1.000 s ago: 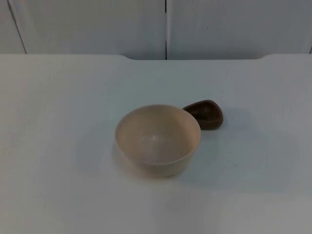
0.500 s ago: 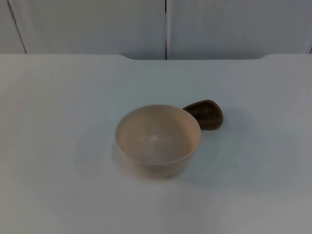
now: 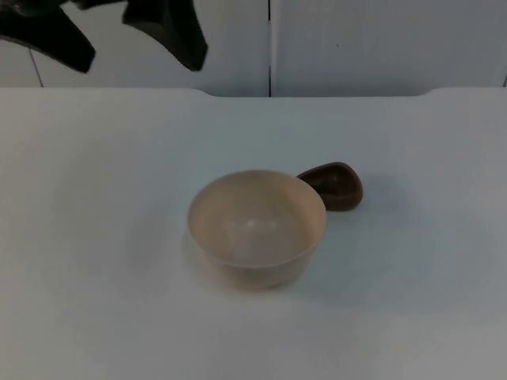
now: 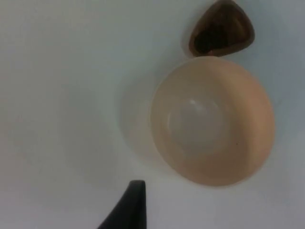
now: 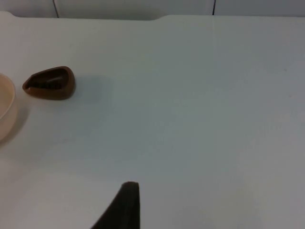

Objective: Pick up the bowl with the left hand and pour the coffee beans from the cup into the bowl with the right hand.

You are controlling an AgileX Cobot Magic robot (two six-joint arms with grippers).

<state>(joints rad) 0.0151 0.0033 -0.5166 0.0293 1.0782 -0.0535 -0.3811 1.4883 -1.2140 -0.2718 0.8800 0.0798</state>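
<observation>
An empty beige bowl (image 3: 257, 228) stands upright at the table's middle, also seen in the left wrist view (image 4: 212, 119). Touching its far right rim is a small brown cup (image 3: 333, 186) (image 4: 221, 34) with a dark inside; single beans cannot be made out. My left gripper (image 3: 119, 36) hangs open high over the far left of the table, well short of the bowl, holding nothing. My right gripper (image 5: 127, 210) waits off to the right and looks across the table at the cup (image 5: 50, 83) and the bowl's edge (image 5: 5, 112).
The white table (image 3: 95, 301) ends at a grey partition wall (image 3: 356, 47) at the back. Bare surface lies all around the bowl and cup.
The left gripper's two black fingers have come into the top view at the upper left. Bowl and cup have not moved.
</observation>
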